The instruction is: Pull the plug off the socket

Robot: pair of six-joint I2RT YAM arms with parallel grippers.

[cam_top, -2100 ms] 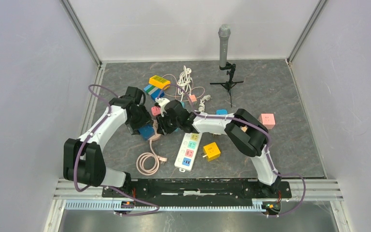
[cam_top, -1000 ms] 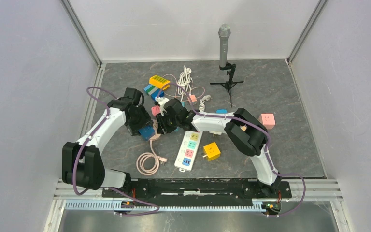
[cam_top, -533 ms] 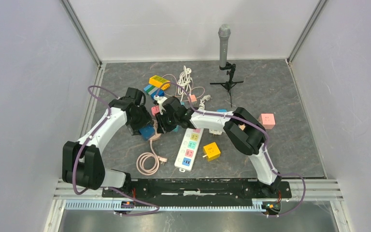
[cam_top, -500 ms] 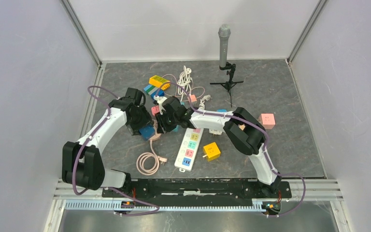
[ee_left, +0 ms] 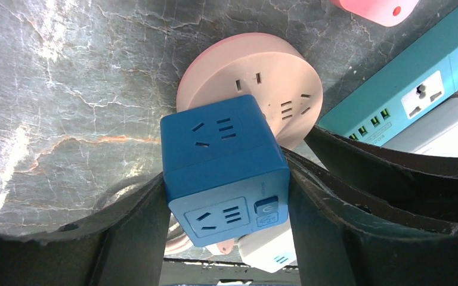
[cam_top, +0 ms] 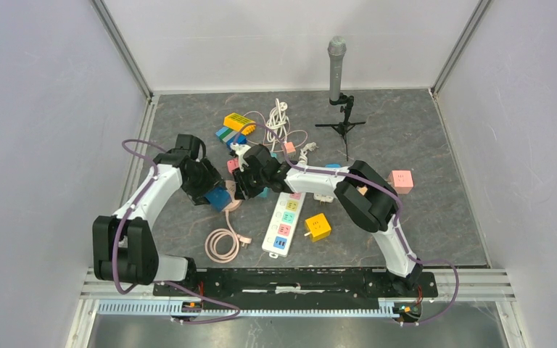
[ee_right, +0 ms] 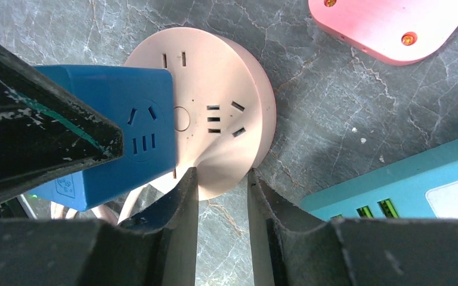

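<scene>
Open around blue plug (ee_left: 214, 149) is left gripper (ee_left: 226, 187); right gripper (ee_right: 220, 179) is nearly shut, seemingly on pink socket's rim.

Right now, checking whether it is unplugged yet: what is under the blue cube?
The round pink socket lies under the blue cube, which covers part of its face. The cube's underside is hidden, so whether its prongs sit in the socket cannot be seen.

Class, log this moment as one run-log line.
left gripper: open around blue cube adapter | right gripper: tips at pink round socket rim, grip unclear
</scene>
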